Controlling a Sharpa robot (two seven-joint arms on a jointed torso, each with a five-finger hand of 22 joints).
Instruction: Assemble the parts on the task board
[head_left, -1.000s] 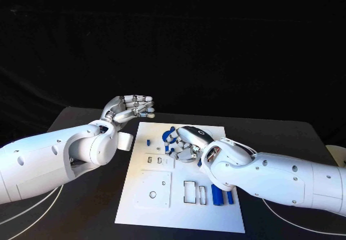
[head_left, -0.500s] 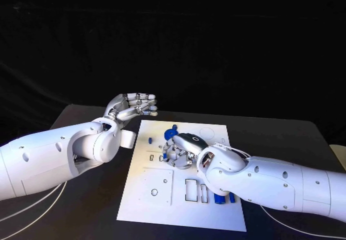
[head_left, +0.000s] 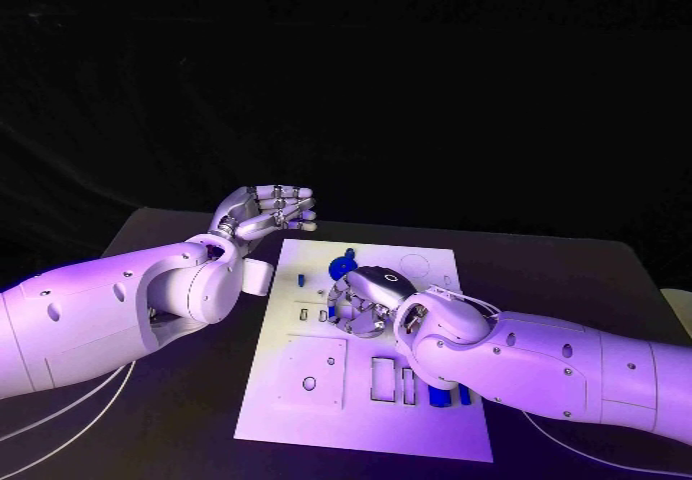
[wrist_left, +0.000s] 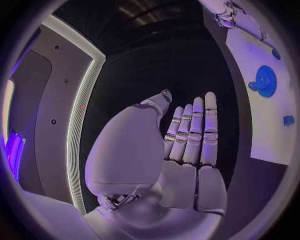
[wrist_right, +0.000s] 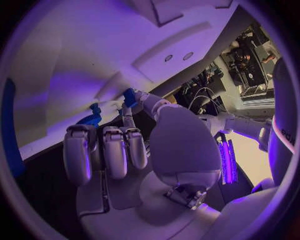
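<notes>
From where I sit, the biggest worry is the right robot hand (head_left: 364, 300), curled down over the middle of the task board (head_left: 310, 405). In its wrist view a small blue part (wrist_right: 129, 97) sits at its fingertips (wrist_right: 129, 123), seemingly pinched, well above the board's surface. If I press before that piece lines up with its socket, I expect it to jam, tilt, or pop free and skitter across the plate. The arm also covers much of the board from the head camera, so I would be seating it half blind.

A smaller risk: the blue gear (head_left: 343, 267) stands just beyond those fingers, and a careless sweep of the knuckles could knock it. More blue pieces (head_left: 446, 394) lie near the right forearm, close enough to be nudged.

The left robot hand (head_left: 264, 212) hangs off the board's far left corner, palm up, fingers nearly straight and together, holding nothing; I judge it harmless there.

The board lies flat on the black desk (head_left: 173, 420), with white cables (head_left: 58, 415) trailing at the near left. The room behind is dark.
</notes>
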